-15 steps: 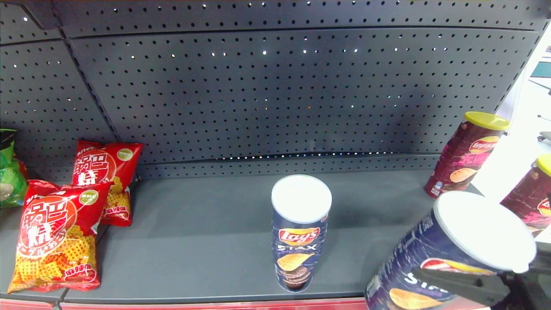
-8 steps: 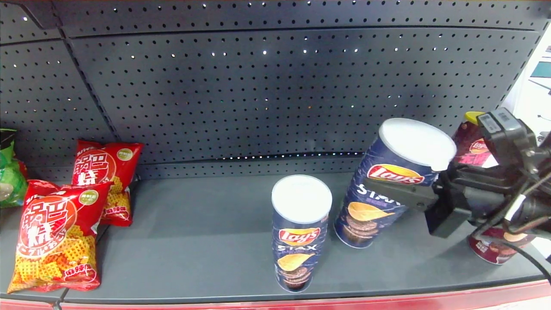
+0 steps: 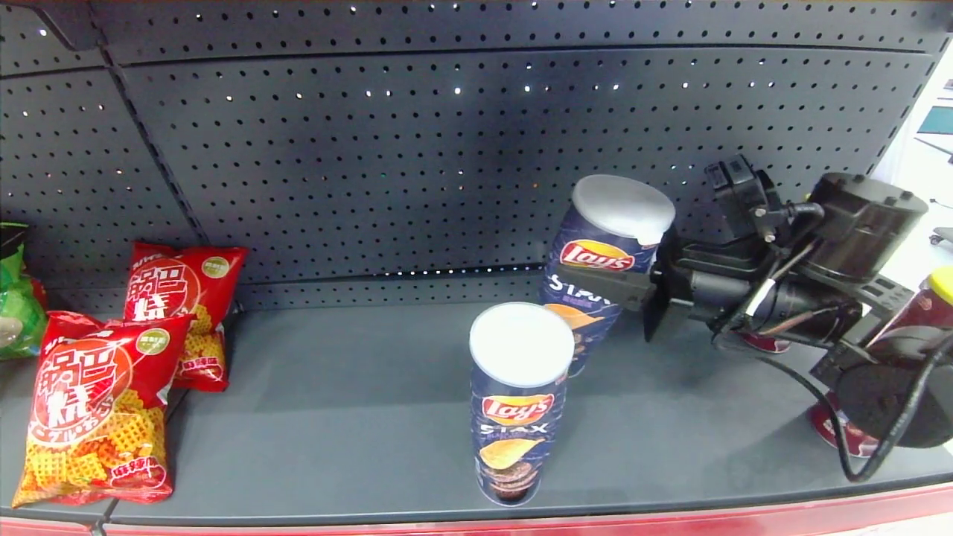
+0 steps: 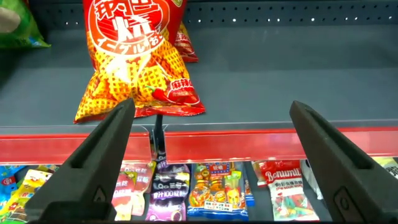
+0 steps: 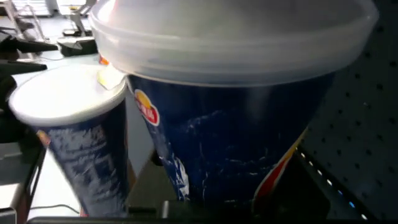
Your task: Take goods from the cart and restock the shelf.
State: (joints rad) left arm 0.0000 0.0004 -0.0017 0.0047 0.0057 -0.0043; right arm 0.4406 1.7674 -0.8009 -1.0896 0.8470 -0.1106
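A navy chip can with a white lid (image 3: 607, 249) hangs tilted above the back of the grey shelf (image 3: 335, 417), with my right gripper (image 3: 592, 286) shut on its side. It sits just behind and to the right of a matching navy can (image 3: 519, 402) standing upright near the shelf's front edge. In the right wrist view the held can (image 5: 236, 143) is close up, with the standing can (image 5: 81, 137) beside it. My left gripper (image 4: 212, 109) is open and holds nothing, in front of the shelf's red front edge (image 4: 205, 143).
Two red snack bags (image 3: 97, 402) (image 3: 186, 313) and a green bag (image 3: 15, 298) lie at the shelf's left. Maroon cans with yellow lids (image 3: 919, 316) stand at the right, partly hidden by my right arm. Candy packs (image 4: 211, 186) fill the lower shelf.
My right arm has carried the navy can from the lower right up and leftward, deeper over the shelf, to behind the standing can. The other goods have not moved.
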